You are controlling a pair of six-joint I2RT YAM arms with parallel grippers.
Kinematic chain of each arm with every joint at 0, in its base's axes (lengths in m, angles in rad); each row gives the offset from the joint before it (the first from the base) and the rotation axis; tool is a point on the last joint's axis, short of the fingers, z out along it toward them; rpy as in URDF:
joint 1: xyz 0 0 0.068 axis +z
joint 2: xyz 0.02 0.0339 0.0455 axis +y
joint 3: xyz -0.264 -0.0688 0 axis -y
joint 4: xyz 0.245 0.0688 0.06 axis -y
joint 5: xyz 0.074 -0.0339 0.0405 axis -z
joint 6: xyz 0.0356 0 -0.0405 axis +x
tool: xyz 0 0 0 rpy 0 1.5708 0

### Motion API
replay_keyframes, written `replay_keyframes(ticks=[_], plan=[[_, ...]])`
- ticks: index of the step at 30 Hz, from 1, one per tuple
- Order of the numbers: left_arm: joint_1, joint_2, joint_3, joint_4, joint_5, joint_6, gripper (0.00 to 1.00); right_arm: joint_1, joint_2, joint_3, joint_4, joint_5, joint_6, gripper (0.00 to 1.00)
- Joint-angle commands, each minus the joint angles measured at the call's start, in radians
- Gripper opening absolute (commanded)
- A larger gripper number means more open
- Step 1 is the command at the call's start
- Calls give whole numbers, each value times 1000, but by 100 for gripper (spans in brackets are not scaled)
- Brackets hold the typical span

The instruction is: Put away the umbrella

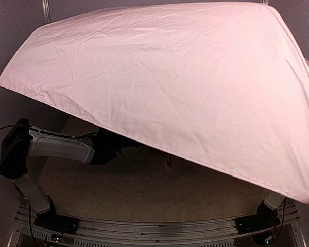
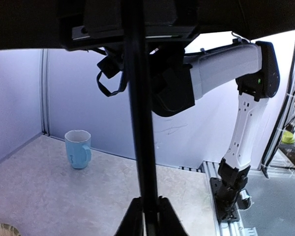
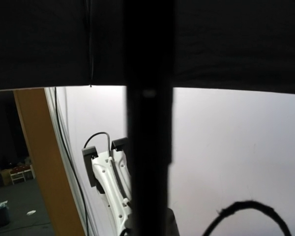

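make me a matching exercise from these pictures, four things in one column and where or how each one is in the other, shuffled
Things
1. pale pink fabric umbrella canopy
2. thin black umbrella shaft
3. light blue ceramic mug
4. round woven tray

Places and states
A. standing upright on the pale tabletop
B. gripped between the fingers of the left hand
C. spread open, filling most of the top view
D. only its rim showing, at the lower left corner of the left wrist view

Pairs: 1-C, 2-B, 3-A, 4-D
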Motion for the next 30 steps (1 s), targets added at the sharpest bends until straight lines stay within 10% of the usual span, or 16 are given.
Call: replay_keyframes(ticks=[1,3,7,13,30], plan=[[-8,13,31,10,8,2,0,6,-20,22,87,4,0,0],[-12,3,26,10,-8,0,0,6,-40,4,34,27,-41,4],[-47,-29,25,-31,-164,47,0,6,-127,-67,-257,218,-266,45],[-99,-26,105,-180,-568,99,0,13,-219,-151,-489,504,-464,61],[-197,65,250,-336,-998,189,0,41,-147,-84,-606,645,-487,59]])
